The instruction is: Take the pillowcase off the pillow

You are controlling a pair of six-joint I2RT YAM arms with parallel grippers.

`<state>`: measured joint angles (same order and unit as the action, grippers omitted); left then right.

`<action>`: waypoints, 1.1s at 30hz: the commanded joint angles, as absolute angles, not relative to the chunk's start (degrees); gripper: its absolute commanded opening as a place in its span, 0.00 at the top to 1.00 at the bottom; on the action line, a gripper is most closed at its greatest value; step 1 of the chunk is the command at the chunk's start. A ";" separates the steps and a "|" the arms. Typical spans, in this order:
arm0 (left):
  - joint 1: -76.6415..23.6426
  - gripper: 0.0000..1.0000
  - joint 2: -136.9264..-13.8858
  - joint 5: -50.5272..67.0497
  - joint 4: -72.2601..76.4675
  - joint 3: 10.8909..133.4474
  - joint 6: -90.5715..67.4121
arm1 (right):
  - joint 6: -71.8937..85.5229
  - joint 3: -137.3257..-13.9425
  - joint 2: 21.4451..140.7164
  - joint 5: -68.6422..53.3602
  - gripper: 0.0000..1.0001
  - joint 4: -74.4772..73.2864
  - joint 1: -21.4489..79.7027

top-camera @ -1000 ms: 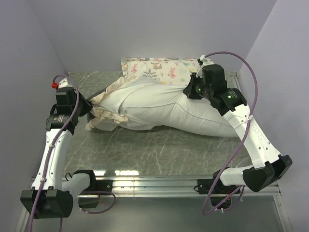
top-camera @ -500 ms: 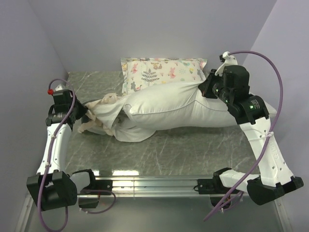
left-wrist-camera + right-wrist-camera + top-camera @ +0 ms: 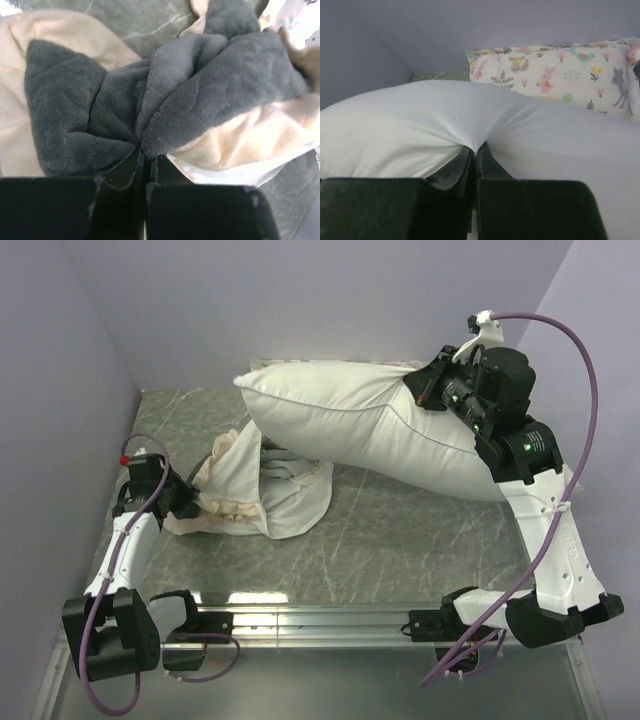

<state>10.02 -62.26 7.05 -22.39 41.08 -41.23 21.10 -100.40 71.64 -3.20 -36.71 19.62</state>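
Your left claw [image 3: 144, 162] clamps limp, bunched pillowcase [image 3: 210, 95] plush just ahead; right claw [image 3: 473, 150] pinches the soft, probably light pillow [image 3: 420, 120].

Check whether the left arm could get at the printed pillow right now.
Probably not: the left claw is shut on the pillowcase, and the raised pillow hangs between it and the printed pillow.

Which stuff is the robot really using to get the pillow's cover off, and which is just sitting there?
In the job: plump plain white pillow, pinched by the right gripper; dark grey plush pillowcase with cream frill, pinched by the left gripper.
Just lying about: small pastel animal-print pillow.
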 commanded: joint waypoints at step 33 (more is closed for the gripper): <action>9.84 0.19 -44.84 1.59 -29.00 50.52 -36.13 | 19.77 -53.37 72.07 -9.49 1.00 7.03 44.12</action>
